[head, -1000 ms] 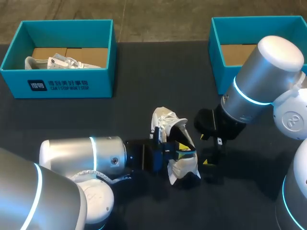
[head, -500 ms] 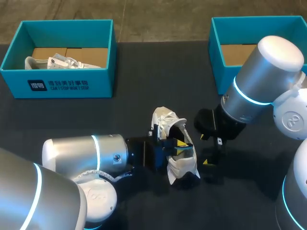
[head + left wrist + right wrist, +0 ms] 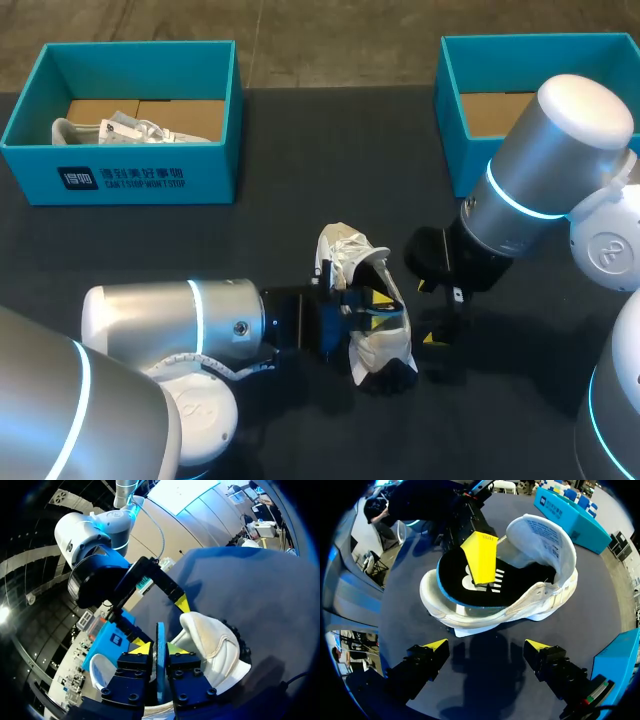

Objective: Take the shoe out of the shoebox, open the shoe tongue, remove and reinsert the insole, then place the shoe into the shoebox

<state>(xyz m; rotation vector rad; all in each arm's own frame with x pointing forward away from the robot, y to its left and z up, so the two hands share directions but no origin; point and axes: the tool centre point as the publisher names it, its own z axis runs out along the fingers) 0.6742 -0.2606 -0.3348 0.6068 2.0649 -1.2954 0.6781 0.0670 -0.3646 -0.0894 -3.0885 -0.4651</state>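
Currently, insole (image 3: 461, 592): black with a blue edge, partly inside shoe, one end raised out of the opening. Judged mid insole step; pulling out or pushing back in, cannot tell.
Shoe (image 3: 380, 350): white, on table (image 3: 260, 240) near the front edge, about midway between left and right edges. Upright on its sole, opening facing up, tongue pulled back.
Left gripper (image 3: 158, 648): fingers clamped on the insole's edge from both sides.
Right gripper (image 3: 486, 647): fingers spread wide, gripping nothing, just beside shoe toward the right edge, not touching.
Boxes: left box (image 3: 120, 180) at the far left corner, something white inside; right box (image 3: 455, 150) at the far right corner. Both well apart from shoe.
Next: probably calls for steadying shoe while sliding insole flat along the sole.
Change: left arm nudged toward shoe half a second ago, now back about where it was a second ago. Shoe and right arm hardly shifted.
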